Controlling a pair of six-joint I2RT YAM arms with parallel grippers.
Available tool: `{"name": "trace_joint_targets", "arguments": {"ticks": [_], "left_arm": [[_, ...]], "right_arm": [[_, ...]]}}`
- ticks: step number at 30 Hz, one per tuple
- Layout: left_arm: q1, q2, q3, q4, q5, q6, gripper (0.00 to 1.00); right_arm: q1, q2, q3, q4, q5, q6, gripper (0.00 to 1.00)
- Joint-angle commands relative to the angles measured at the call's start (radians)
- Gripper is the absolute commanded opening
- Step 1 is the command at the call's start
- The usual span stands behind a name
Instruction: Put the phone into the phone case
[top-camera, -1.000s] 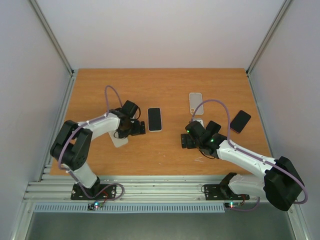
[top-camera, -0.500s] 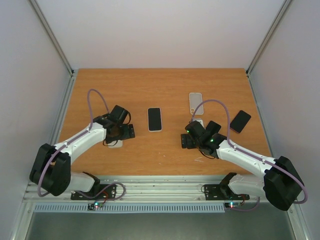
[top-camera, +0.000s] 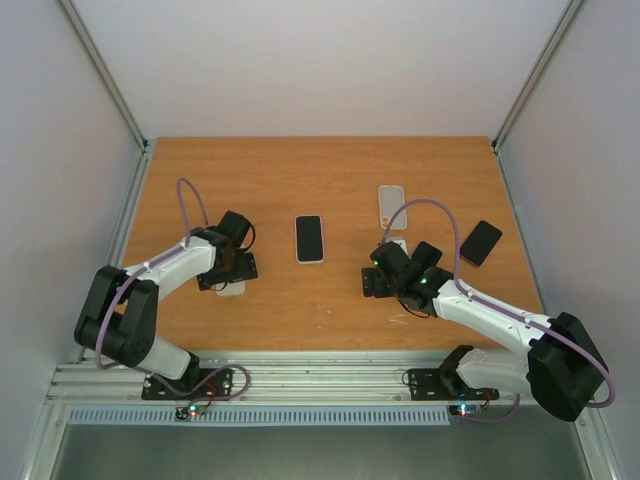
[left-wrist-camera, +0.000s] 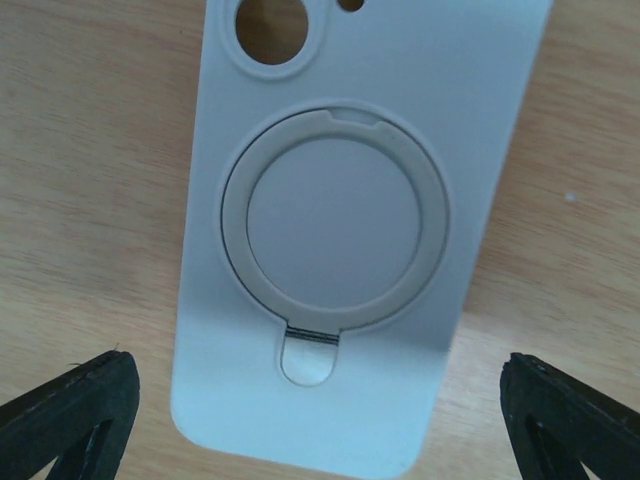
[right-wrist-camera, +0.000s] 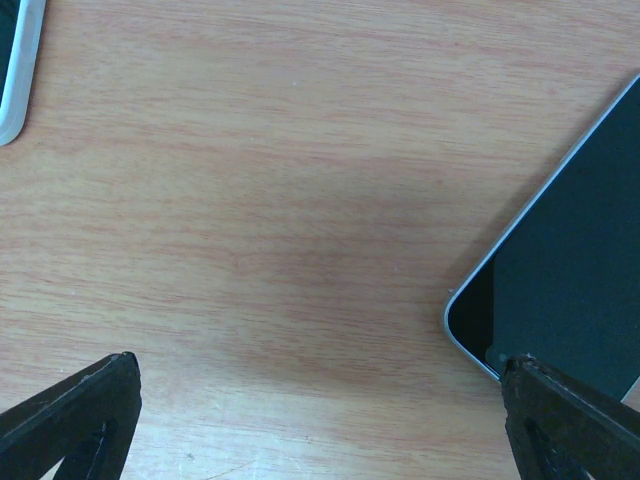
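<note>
The left hand (top-camera: 240, 268) hangs low over the white phone case (left-wrist-camera: 330, 230), which lies back-up on the left part of the table (top-camera: 300, 180), its round ring stand and camera cut-out facing up. The hand's 2 fingers (left-wrist-camera: 70, 415) are spread wide, 1 on either side of the case's lower end, with wood showing between each finger and the case. The phone (top-camera: 310, 238), a dark screen with a pale rim, lies flat near the table's middle, to the right of the case and apart from it. The right hand (top-camera: 372, 281) sits low, right of the phone. Its fingers (right-wrist-camera: 575, 420) are also spread wide, with bare wood between them and nothing gripped. A dark-screened device (right-wrist-camera: 570, 240) with a silvery edge lies just beside 1 finger. Farther back lies a clear case (top-camera: 392, 206), and a black slab (top-camera: 482, 242) rests near the right edge.
</note>
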Motion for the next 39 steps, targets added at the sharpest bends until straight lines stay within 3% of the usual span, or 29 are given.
{"name": "trace_joint_targets", "arguments": {"ticks": [1, 12, 19, 29, 39], "left_arm": [[0.027, 0.044, -0.009, 0.05, 0.0, 0.021, 0.99], [0.049, 0.165, -0.008, 0.108, 0.07, 0.05, 0.99], [0.05, 0.146, -0.01, 0.107, 0.12, 0.058, 0.86], [0.047, -0.015, -0.07, 0.165, 0.278, 0.023, 0.84], [0.008, -0.238, -0.186, 0.378, 0.504, -0.106, 0.84]], "right_arm": [[-0.004, -0.001, 0.021, -0.001, 0.026, -0.009, 0.98], [-0.004, 0.001, 0.022, -0.003, 0.028, -0.009, 0.99], [-0.004, 0.002, 0.023, -0.002, 0.025, -0.008, 0.99], [-0.005, 0.003, 0.023, 0.015, -0.041, -0.008, 0.99], [-0.004, -0.033, -0.001, 0.075, -0.223, 0.0, 0.98]]}}
